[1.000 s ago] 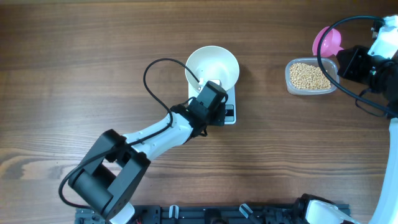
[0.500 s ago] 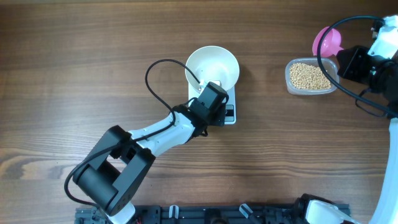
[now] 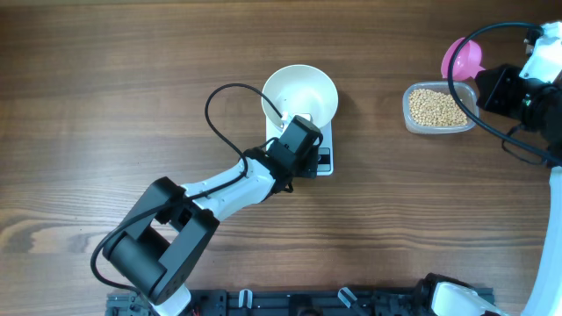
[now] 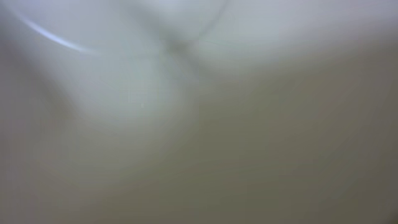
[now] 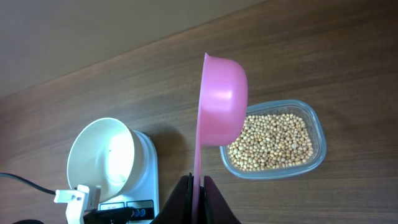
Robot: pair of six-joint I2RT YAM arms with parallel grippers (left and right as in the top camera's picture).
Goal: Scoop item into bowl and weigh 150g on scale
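Note:
The white bowl [image 3: 300,92] stands on the white scale [image 3: 327,142] at mid-table and looks empty. My left gripper [image 3: 303,119] is shut and sits against the bowl's near rim, over the scale. The left wrist view is only a white-grey blur from something very close. The item, tan beans [image 3: 435,107], fills a clear tub [image 5: 317,134]. My right gripper [image 5: 198,186] is shut on the handle of a pink scoop [image 5: 221,99]. The scoop is held on edge above the tub's left end, with its cup empty. The bowl [image 5: 102,158] and scale [image 5: 149,168] also show in the right wrist view.
The left arm [image 3: 219,189] stretches diagonally from the front left toward the scale, with a black cable [image 3: 219,96] looping beside the bowl. The right arm [image 3: 536,96] stands at the right edge. A dark rail [image 3: 307,303] runs along the front edge.
The left arm's lower links shifted slightly to the right. Its gripper stayed at the bowl. The right arm and scoop have not moved.

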